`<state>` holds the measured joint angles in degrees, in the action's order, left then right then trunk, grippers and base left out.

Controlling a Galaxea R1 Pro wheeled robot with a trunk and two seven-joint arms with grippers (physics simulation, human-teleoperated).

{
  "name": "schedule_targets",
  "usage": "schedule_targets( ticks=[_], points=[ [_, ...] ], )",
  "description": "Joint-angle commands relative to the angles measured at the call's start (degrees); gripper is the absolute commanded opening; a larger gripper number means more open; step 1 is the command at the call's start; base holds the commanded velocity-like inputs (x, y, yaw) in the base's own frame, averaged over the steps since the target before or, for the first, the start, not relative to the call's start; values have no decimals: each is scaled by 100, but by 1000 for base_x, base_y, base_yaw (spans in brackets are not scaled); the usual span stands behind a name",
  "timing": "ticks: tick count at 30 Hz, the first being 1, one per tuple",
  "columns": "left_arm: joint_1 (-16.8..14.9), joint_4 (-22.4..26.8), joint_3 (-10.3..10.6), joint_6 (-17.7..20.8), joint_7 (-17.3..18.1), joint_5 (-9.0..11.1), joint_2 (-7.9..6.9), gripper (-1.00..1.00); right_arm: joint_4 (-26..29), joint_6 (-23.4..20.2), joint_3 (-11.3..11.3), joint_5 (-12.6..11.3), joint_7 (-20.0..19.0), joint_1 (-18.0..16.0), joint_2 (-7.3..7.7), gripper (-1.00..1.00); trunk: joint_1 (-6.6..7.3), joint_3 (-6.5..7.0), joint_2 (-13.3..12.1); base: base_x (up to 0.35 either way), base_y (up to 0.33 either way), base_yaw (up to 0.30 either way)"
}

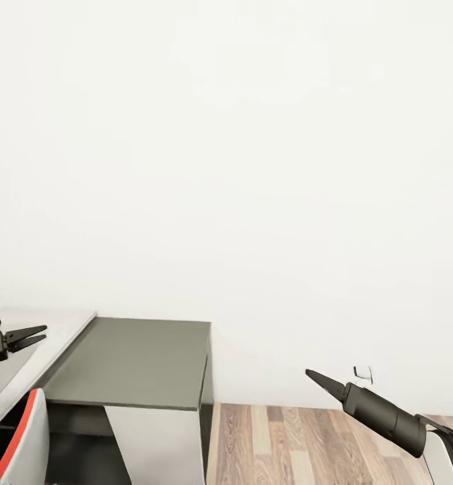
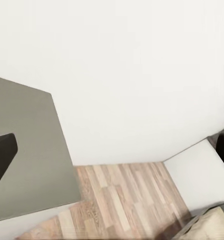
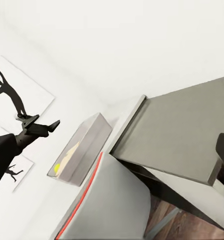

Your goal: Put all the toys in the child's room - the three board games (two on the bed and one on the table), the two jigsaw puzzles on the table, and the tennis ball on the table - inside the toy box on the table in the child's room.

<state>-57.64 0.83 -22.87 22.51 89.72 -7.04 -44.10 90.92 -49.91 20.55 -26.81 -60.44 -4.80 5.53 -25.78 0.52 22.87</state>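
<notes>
The toy box [image 3: 84, 145], a pale grey bin, stands on the table [image 3: 125, 109] below black silhouette pictures. Through its wall I see a small yellow-green spot, likely the tennis ball [image 3: 57, 167], and a pale yellow flat shape I cannot identify. My left gripper [image 1: 28, 336] hovers open and empty over the table's [image 1: 61, 327] light-grey end, and it appears as the left gripper [image 3: 42, 125] just above the bin. My right gripper [image 1: 315, 376] hangs over the wood floor, well right of the desk, open with nothing in it. Board games and jigsaw puzzles are out of view.
A lower dark grey shelf unit [image 1: 135, 364] joins the table's right end. A white chair with red trim [image 1: 24, 438] stands at the desk front. A bare white wall lies ahead. A beige bed corner [image 2: 214, 225] shows beside the plank floor [image 1: 307, 444].
</notes>
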Motion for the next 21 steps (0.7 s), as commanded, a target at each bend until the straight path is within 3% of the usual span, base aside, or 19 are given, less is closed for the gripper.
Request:
schedule_targets(
  ticks=[1, 14, 18, 21],
  points=[
    [-2, -1, -42, 61, 28, -60, -2, 100, -6, -28, 2, -10, -10, -4, 0, 100, 0, 3, 4, -181, -181, -250],
    [-2, 1, -42, 57, 28, -62, 85, 100, -12, -28, 13, -9, 13, -5, 0, 100, 0, 66, 4, -38, -37, -250],
    [-2, 4, -36, -14, 28, -76, 273, 100, -18, -28, 25, -6, 31, -4, 0, 100, 0, 76, 4, -1, -1, -155],
    [0, 5, -26, -132, 28, -92, 506, 100, -38, -28, 27, 25, 42, -5, -6, 100, 0, 78, 4, 0, 0, -42]
  ],
)
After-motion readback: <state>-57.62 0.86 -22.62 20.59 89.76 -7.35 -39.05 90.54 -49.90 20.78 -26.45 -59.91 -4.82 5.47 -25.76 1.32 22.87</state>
